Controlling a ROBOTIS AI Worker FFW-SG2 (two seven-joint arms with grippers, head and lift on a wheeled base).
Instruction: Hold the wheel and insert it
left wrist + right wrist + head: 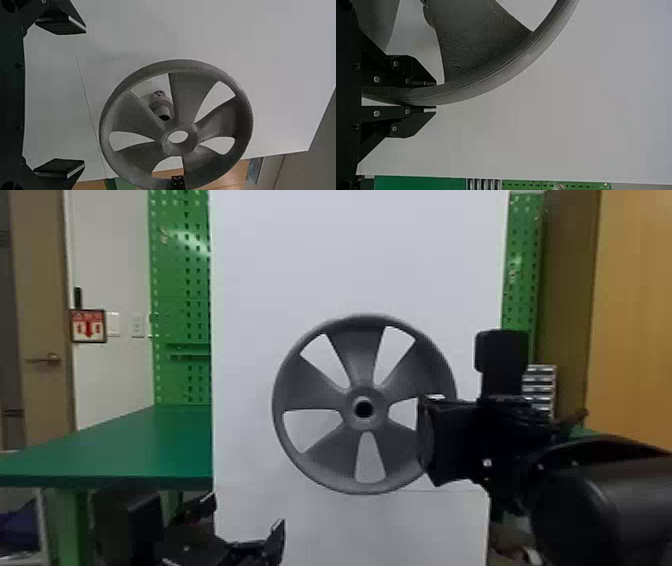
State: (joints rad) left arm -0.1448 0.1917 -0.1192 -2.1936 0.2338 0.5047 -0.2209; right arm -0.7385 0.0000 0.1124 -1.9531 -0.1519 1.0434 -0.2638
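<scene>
Head view: the right gripper (431, 440), right of the frame's centre, is clamped on the rim of the grey wheel (355, 355), at the rim's right-hand side. The right wrist view shows one finger on each face of that rim, where it enters at the left edge, the curve sweeping off to the top of the frame. The left gripper (248, 507) is at the lower left of the head view, its fingers spread wide, well apart from the wheel. In the left wrist view they stand at the upper left and lower left of the frame.

The wheel is upright near the centre of the head view, its open hub facing the camera, with five spokes and five windows around it. Through one of those windows, in the left wrist view, a short grey shaft (160, 107) juts from the white board (280, 265); the hub is beside it in that view, and pale board shows through its hole.

The board fills the middle of the head view behind the wheel. Left of it are a green pegboard (175, 265) and a green table (125, 445), with a red sign (88, 326) and a door (42, 390) farther left. A drawer unit (539, 390) and a wooden panel (635, 315) are on the right.
</scene>
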